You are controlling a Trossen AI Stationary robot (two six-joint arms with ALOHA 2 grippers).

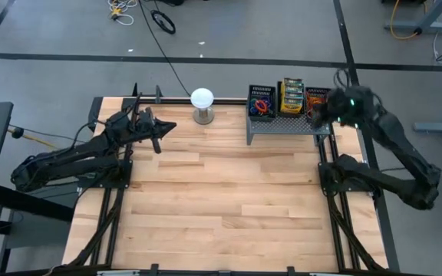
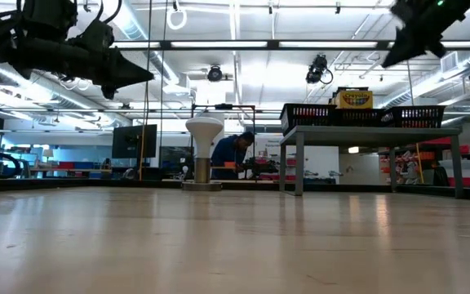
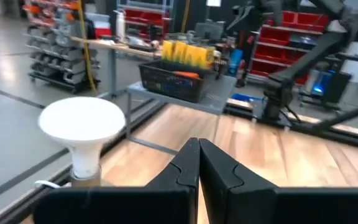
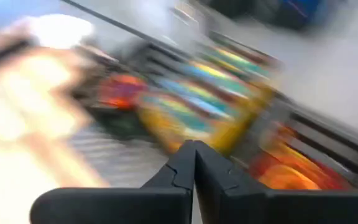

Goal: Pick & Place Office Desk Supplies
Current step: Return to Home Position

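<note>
The three black mesh bins (image 1: 251, 103) stand in a row on the grey riser (image 1: 282, 127) at the far right of the table (image 1: 221, 199), the row's long axis running along the far edge. The left bin holds coloured rubber bands (image 1: 262, 103), the middle one yellow crayon boxes (image 1: 291, 95), and the right one something orange and red, too blurred to name. The right end effector (image 1: 313, 113) is raised at the row's right end, its fingers pressed together on nothing, with the bins just ahead of and below it. The left end effector (image 1: 167, 127), also pinched together and empty, hangs well apart, beyond the white globe (image 1: 202, 98). No supplies show on the bare boards, so only a withdrawal seems due. The right arm, being nearer, should pull back from the riser rather than sweep along the row.
</note>
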